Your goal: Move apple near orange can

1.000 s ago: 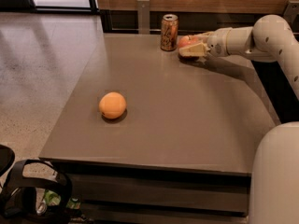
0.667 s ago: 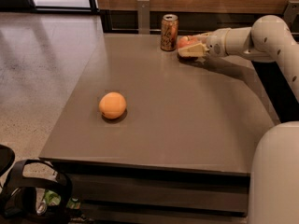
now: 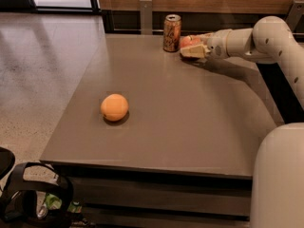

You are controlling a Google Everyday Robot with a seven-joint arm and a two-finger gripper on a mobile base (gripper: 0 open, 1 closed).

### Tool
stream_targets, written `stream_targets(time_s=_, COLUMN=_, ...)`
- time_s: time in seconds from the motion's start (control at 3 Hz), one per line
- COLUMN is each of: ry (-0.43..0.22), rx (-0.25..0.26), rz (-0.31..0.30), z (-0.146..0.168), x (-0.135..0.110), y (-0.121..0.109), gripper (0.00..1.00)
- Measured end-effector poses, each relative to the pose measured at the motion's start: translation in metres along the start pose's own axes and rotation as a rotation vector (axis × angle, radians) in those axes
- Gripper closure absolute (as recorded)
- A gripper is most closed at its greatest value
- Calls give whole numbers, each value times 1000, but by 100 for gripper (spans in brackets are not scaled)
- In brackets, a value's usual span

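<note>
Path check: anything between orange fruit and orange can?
Nothing; camera view shows bare table between orange fruit and orange can. Gripper sits at the apple, beside the can.

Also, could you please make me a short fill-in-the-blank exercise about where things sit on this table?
1. In the camera view, the apple sits just to the ____ of the orange can.
2. The gripper is at the ____, near the far edge of the table.
3. The orange can stands ____.
4. The lone fruit nearer the camera is an ____.

Missing words: right; apple; upright; orange.
</note>
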State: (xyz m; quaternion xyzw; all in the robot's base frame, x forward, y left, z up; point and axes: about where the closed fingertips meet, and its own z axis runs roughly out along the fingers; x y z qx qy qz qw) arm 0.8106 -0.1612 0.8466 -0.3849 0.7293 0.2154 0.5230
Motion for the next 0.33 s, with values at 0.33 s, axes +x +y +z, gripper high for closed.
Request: stream_targets(time_s=0.33, ry=0, rx=-5, rz=1, z=3, x=0, y=2, gripper=0)
